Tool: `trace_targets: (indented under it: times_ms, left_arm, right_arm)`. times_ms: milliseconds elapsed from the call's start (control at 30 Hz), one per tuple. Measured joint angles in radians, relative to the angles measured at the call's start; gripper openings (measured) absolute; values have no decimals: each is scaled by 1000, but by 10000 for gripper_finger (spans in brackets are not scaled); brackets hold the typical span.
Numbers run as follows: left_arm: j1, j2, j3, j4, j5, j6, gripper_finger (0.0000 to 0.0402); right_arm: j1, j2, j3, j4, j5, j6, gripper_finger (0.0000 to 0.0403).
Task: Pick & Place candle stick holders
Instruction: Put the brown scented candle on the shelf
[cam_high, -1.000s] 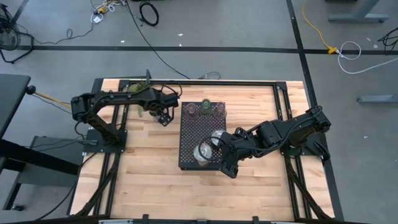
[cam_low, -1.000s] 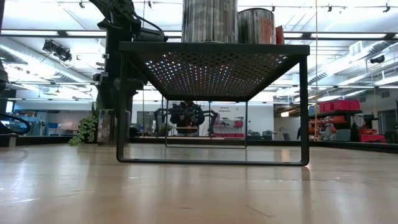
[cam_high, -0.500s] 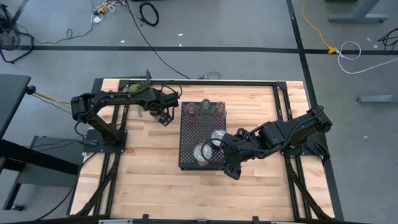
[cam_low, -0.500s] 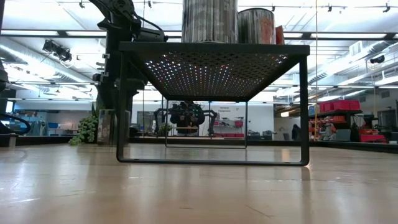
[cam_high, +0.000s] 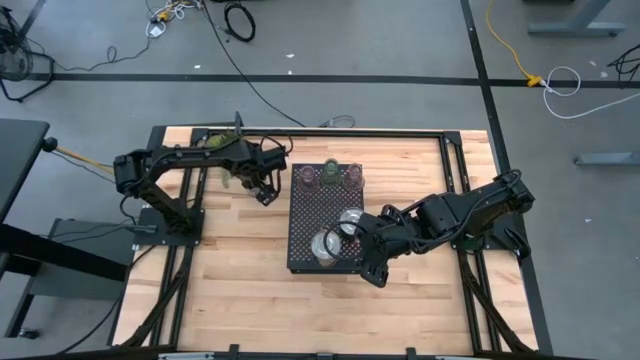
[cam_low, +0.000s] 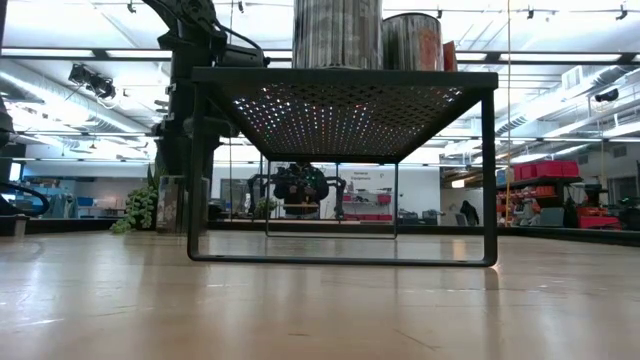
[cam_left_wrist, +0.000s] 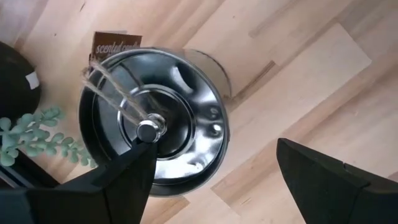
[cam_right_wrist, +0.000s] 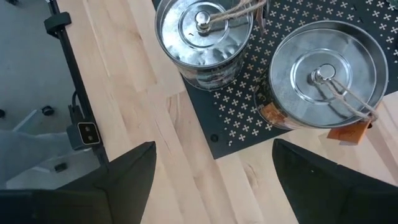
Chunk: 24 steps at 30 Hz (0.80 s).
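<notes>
Black perforated tray (cam_high: 305, 240) at the worktop (cam_high: 240, 290) centre. Two silvery glass candle holders (cam_high: 328, 244) (cam_high: 350, 219) stand at its 5 o'clock corner; three small holders (cam_high: 330, 175) line its 12 o'clock edge. Right end effector (cam_high: 368, 262), fingers wide and empty, hovers just beside the tray's 5 o'clock corner. Left end effector (cam_high: 262, 188), fingers wide, hangs over a third silvery holder (cam_left_wrist: 155, 130) at the worktop's 11 o'clock, beside a leafy plant (cam_left_wrist: 31, 140).

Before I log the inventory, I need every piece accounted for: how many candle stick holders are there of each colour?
Silvery holders: 3
Pinkish-brown holders: 2
Pale green holder: 1
Total: 6
</notes>
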<state>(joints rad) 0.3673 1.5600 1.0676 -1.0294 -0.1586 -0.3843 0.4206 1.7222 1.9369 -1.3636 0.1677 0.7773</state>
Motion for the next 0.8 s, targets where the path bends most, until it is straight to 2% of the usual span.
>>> trace_targets:
  times_ms: [233,467,667,800]
  left_arm:
    - [-3,2,0,7,-86,-24,333]
    - [-6,2,0,4,-130,-63,333]
    - [-7,2,0,-2,-129,-74,335]
    - [-8,2,0,-4,-129,-69,358]
  right_arm:
    - [0,0,0,-5,0,0,318]
    - [0,0,0,-8,24,-10,318]
    - [0,0,0,-9,27,-14,318]
    - [0,0,0,-15,35,-15,318]
